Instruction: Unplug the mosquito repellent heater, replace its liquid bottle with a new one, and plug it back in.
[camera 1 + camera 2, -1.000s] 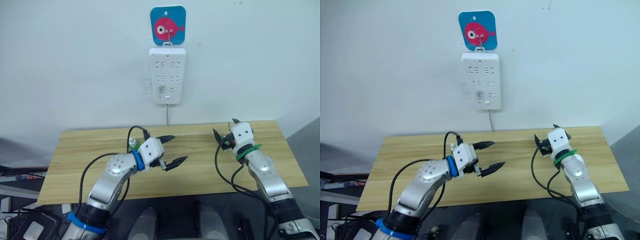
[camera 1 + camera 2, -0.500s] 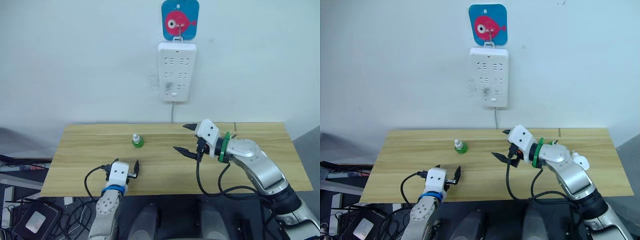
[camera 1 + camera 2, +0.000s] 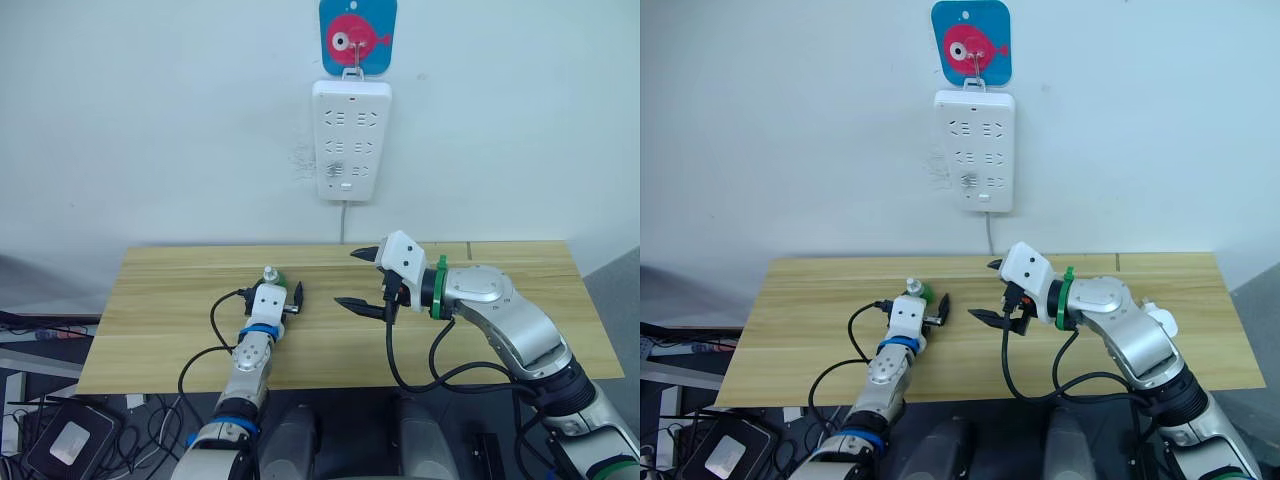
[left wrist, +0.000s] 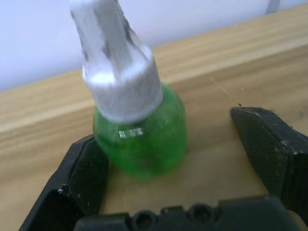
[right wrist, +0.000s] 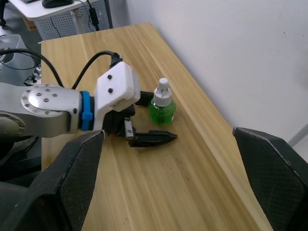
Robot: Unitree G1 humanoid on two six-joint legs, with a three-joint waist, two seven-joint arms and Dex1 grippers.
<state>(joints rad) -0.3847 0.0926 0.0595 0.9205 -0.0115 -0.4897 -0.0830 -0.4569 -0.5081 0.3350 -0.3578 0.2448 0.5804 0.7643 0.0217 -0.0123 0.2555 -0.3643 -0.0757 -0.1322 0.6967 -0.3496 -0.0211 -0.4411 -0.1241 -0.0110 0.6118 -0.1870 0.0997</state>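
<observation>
Bottle [image 4: 139, 139] of green liquid, unlabelled, between left tool's [image 4: 178, 159] open fingers [image 4: 86, 173].

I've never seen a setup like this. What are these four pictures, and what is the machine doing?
It is a humanoid robot with two arms, each ending in a two-fingered black gripper. Two pictures come from cameras in its head, looking down over a light wooden table; the other two sit on its wrists. A small green liquid bottle with a white cap stands on the table. The left gripper is open with the bottle between its fingers, not yet closed on it. The right gripper hovers open, holding nothing. On the wall hangs a tall white power strip.
</observation>
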